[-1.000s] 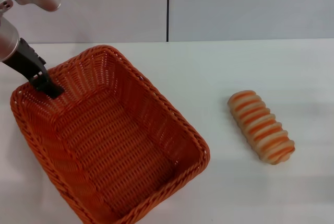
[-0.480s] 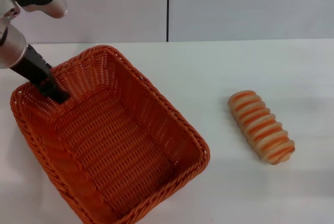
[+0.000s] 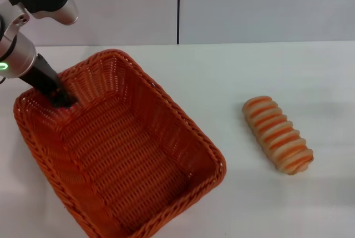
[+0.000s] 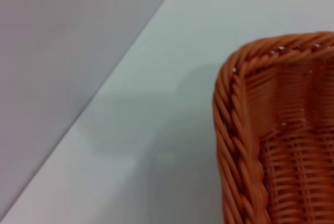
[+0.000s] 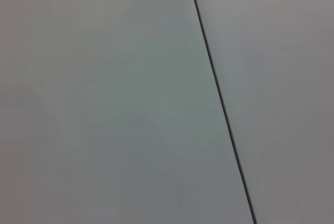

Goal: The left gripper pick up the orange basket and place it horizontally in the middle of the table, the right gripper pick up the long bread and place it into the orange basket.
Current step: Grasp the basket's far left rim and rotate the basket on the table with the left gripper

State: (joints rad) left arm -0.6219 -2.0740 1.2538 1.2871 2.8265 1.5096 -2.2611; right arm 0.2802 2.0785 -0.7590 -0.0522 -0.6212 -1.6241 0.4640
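The orange basket (image 3: 119, 149) rests on the white counter (image 3: 233, 77); its long axis runs diagonally, from the far corner at the left pincer (image 3: 60, 98) to the near corner well away from it, so it is not horizontal; its open top faces up. The left pincer is at the basket's far left corner, its black tip lying against the inner side of the braided rim; whether it is spread or pinching the rim cannot be told. The left wrist view shows that same rim corner (image 4: 237, 130) from close range. The long bread (image 3: 277, 134) lies on the counter well apart from the left pincer, off the basket's right side, its long axis also diagonal. The right pincer is out of view.
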